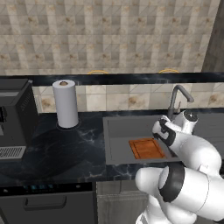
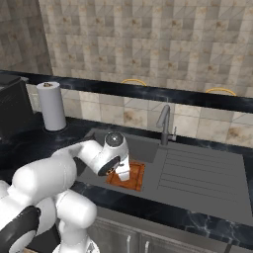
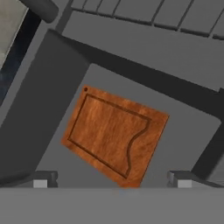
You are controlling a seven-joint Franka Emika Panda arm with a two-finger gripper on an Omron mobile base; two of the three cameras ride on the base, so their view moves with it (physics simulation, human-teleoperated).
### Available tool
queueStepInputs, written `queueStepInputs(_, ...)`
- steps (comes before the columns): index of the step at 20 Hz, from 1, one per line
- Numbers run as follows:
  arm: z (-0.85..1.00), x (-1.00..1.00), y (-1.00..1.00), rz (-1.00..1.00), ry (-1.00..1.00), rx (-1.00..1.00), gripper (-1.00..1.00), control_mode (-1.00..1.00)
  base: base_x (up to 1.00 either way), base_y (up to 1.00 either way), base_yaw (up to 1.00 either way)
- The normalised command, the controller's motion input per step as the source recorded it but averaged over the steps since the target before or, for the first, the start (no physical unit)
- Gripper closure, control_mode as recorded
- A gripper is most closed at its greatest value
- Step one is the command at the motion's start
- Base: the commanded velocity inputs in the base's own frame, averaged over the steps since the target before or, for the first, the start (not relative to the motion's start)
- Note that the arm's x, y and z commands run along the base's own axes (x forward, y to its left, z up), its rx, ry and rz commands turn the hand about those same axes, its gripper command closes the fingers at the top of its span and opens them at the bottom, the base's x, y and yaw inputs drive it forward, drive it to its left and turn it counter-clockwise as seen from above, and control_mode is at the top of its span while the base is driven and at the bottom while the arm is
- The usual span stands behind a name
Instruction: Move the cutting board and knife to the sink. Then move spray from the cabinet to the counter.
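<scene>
The tabletop (image 1: 65,151) is black marble-look stone with faint white veins, running along the tiled wall. A dark grey sink (image 1: 118,131) is set into it, with a slim metal faucet (image 1: 177,98) at its back edge and a ribbed draining area (image 2: 197,173) to one side. The reddish-brown cutting board (image 3: 116,135) lies flat on the basin floor, slightly askew to the walls. On the tabletop a white paper towel roll (image 1: 65,103) stands upright near the wall, with a black appliance (image 1: 15,118) well apart from the sink.
</scene>
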Motion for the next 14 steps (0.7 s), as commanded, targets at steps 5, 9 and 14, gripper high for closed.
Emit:
queueStepInputs(5, 0.52, -0.27, 0.01, 0.0, 0.06, -0.24, -1.0, -1.0, 0.0, 0.0, 0.0)
queueStepInputs(9, 0.5, -0.42, 0.0, 0.07, 0.03, -0.21, -1.0, -1.0, 0.0, 0.0, 0.0)
queueStepInputs(14, 0.47, -0.52, 0.0, 0.16, 0.0, -0.17, -1.0, -1.0, 0.0, 0.0, 0.0)
